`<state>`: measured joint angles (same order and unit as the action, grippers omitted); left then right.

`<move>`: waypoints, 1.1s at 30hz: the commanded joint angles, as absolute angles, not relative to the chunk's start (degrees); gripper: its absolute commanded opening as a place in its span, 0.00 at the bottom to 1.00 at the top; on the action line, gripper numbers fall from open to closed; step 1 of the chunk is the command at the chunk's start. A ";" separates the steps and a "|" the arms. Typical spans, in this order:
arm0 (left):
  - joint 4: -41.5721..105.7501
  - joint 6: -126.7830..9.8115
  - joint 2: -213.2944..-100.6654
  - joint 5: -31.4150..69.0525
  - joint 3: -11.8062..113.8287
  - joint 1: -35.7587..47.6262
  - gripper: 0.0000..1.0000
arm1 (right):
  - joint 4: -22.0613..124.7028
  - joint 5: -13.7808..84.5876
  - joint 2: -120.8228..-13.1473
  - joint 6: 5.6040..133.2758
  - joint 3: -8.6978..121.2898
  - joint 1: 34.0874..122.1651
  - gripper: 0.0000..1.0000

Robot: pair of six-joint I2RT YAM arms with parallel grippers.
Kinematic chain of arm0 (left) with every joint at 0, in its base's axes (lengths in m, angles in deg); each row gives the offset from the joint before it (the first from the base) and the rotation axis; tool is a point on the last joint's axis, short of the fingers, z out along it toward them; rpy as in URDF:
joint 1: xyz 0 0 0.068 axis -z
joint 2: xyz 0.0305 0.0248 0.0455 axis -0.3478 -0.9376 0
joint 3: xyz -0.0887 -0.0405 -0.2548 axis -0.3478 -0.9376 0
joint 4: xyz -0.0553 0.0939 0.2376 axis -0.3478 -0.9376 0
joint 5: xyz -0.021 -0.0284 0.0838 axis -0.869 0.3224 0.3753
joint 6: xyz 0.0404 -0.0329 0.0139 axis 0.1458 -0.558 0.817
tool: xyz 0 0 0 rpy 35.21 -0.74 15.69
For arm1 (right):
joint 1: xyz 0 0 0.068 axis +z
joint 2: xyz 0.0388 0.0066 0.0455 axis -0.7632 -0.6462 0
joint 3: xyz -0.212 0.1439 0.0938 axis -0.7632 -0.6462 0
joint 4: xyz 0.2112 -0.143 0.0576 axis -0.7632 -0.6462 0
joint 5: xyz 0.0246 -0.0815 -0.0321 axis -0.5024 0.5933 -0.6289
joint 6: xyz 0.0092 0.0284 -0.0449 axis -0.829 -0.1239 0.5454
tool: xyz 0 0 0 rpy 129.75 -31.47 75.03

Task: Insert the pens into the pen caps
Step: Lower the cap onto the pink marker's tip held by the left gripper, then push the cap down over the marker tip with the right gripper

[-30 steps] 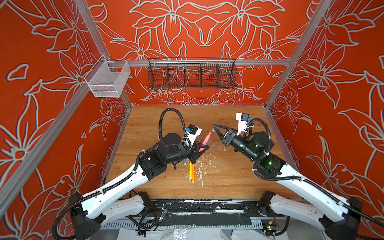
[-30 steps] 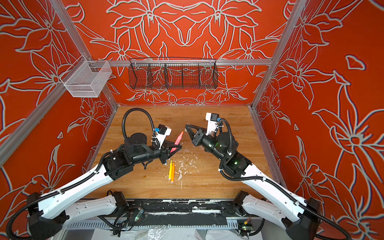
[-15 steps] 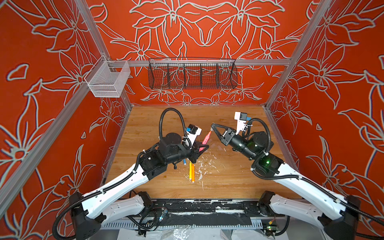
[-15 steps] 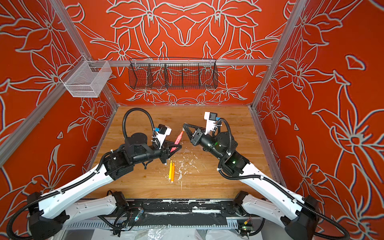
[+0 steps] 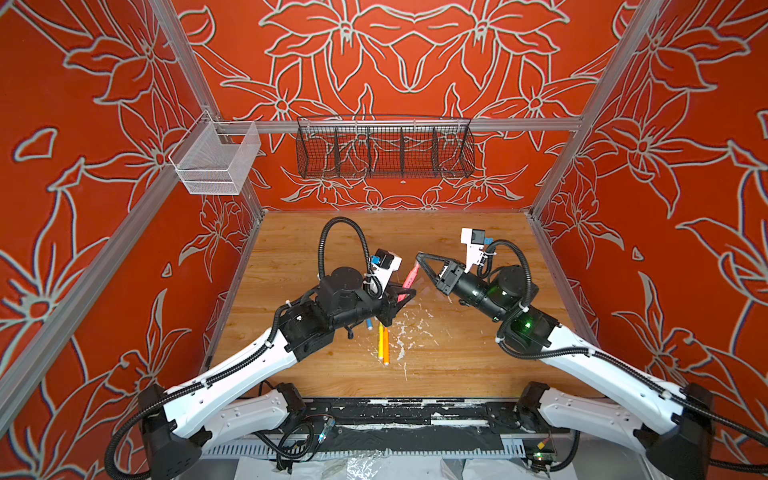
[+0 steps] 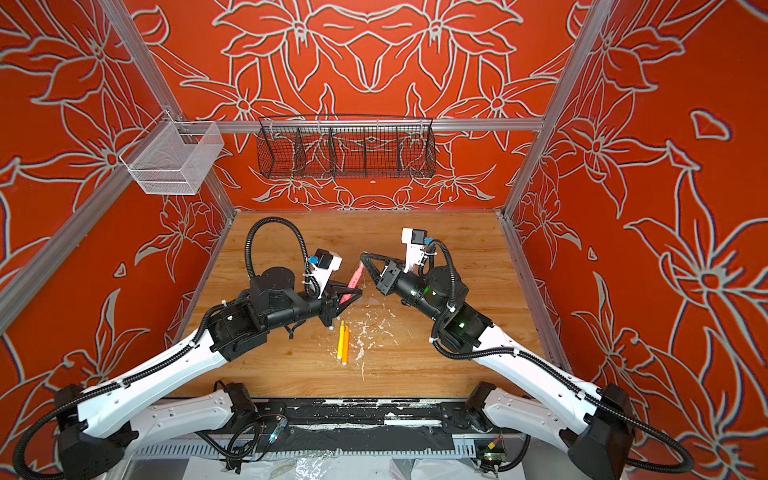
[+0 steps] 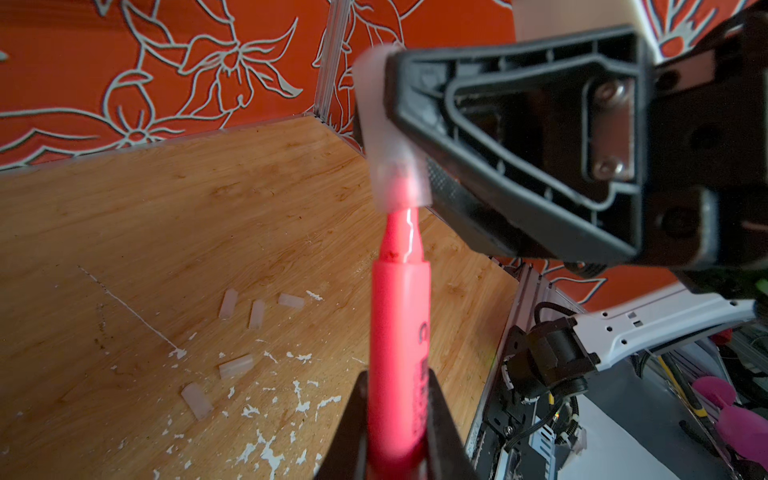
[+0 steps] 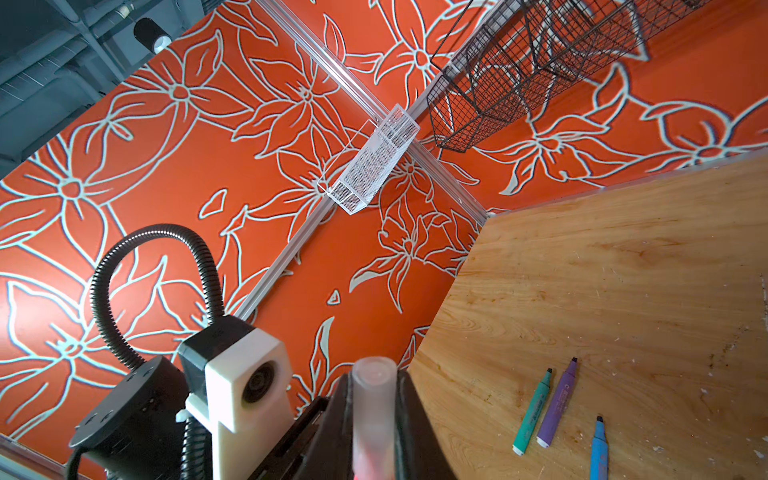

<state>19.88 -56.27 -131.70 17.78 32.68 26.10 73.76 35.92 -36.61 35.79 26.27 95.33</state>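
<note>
My left gripper [image 5: 405, 296] [image 7: 397, 399] is shut on the barrel of a pink-red pen [image 5: 409, 277] [image 7: 399, 328], raised above the table and pointing at the right gripper. My right gripper [image 5: 419, 257] [image 8: 373, 386] is shut on a translucent pen cap [image 7: 395, 183] [image 8: 373, 411]. The pen's tip sits in the cap's mouth, and pink shows inside the cap. Yellow [image 5: 380, 343] and orange [image 5: 386, 345] pens lie side by side on the wood. Green [image 8: 534, 411], purple [image 8: 559, 403] and blue [image 8: 599, 449] pens lie near the left arm. Several loose caps [image 7: 236, 365] lie on the table.
White paint flecks [image 5: 405, 332] are scattered over the middle of the wooden table [image 5: 478, 365]. A black wire basket [image 5: 384, 151] hangs on the back wall and a white mesh basket [image 5: 216, 160] on the left rail. Patterned red walls close three sides.
My right gripper has moved slightly left with the cap, closing onto the pen tip. The left arm and its pen have stayed nearly still.
</note>
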 commanded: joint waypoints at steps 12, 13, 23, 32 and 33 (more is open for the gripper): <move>24.08 -56.95 -130.13 21.07 31.44 25.80 0.00 | 85.48 42.22 -37.38 35.33 20.88 104.59 0.31; 24.13 -56.95 -130.08 21.11 31.31 25.80 0.00 | 85.28 42.76 -37.41 35.69 20.72 104.84 0.40; 23.98 -56.15 -129.13 20.73 30.97 25.80 0.00 | 73.14 49.58 -30.67 40.52 21.98 105.11 0.68; 25.07 -54.02 -129.88 15.88 30.78 25.83 0.00 | 60.28 52.87 -26.89 45.83 27.56 105.03 0.71; 25.08 -53.75 -130.07 15.37 30.92 25.87 0.00 | 58.82 52.76 -27.15 46.67 28.92 105.03 0.70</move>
